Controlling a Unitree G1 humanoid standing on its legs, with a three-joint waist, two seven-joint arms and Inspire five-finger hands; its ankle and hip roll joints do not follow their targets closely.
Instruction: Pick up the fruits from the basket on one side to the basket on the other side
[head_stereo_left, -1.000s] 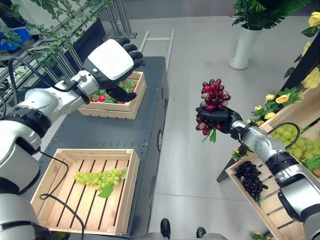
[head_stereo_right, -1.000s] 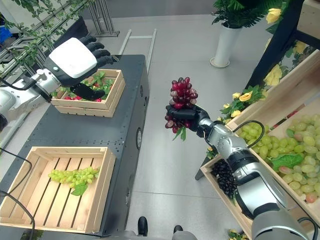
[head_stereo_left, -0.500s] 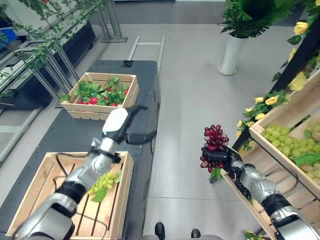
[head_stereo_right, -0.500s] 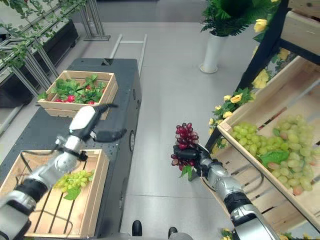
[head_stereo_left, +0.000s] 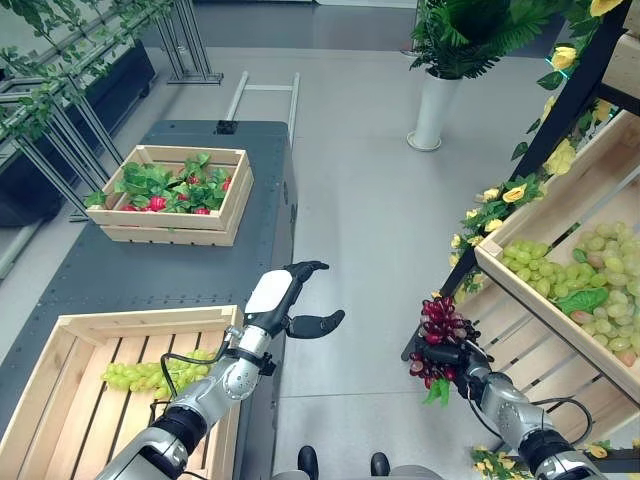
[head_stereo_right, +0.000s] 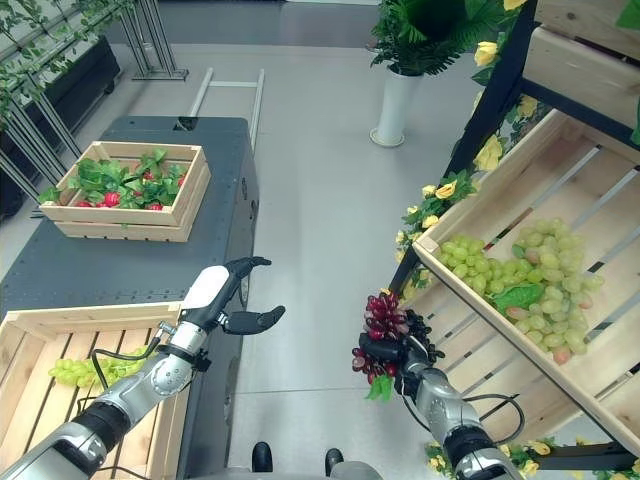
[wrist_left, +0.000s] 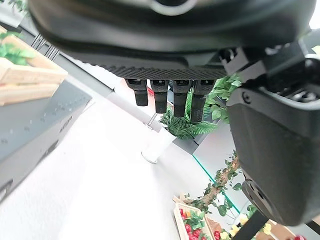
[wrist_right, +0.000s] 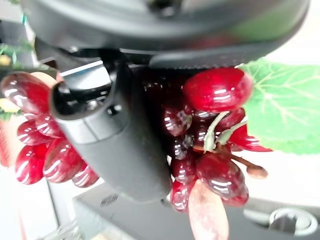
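My right hand is curled round a bunch of red grapes with a green leaf, held in the air above the floor beside the slanted shelf crates. In the right wrist view the thumb presses across the red grapes. My left hand is held out sideways, open and empty past the right edge of the dark table, fingers curved. Below it stands the near wooden crate with a bunch of green grapes inside. A far wooden crate holds red fruit among green leaves.
At the right, slanted shelf crates hold green grapes, with yellow flowers along the frame. A white vase with a plant stands on the grey floor at the back. Metal racks with vines line the far left.
The camera has shifted. My left hand has dropped and come nearer, from over the table to its right edge. The right hand with the red grapes has sunk lower and closer to me.
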